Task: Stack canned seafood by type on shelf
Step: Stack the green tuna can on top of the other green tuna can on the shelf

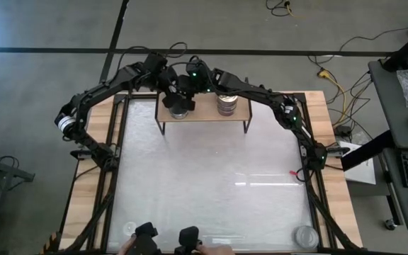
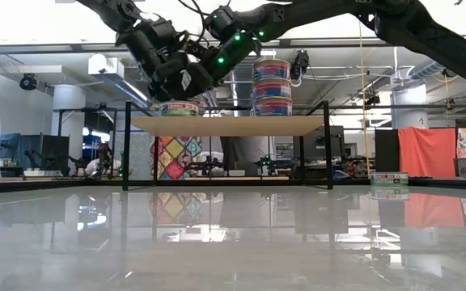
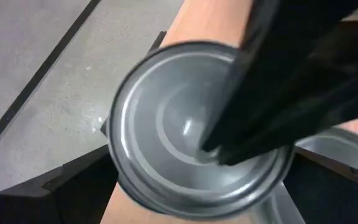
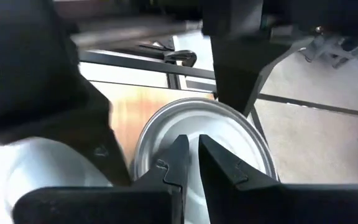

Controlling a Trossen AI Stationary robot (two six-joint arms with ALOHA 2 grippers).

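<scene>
At the upper centre of the high view, your left gripper [image 1: 176, 99] straddles a silver-lidded tin [image 3: 194, 158] on the shelf [image 1: 204, 115], fingers spread as wide as they go, gripping nothing that can be made out. Your right gripper [image 4: 190, 155] hangs just above that lid, fingers nearly together and empty. Lift both straight up, so the tin stays seated. To its right, a stack of three tins [image 2: 272, 86] with colourful labels stands toward the shelf's right end.
</scene>
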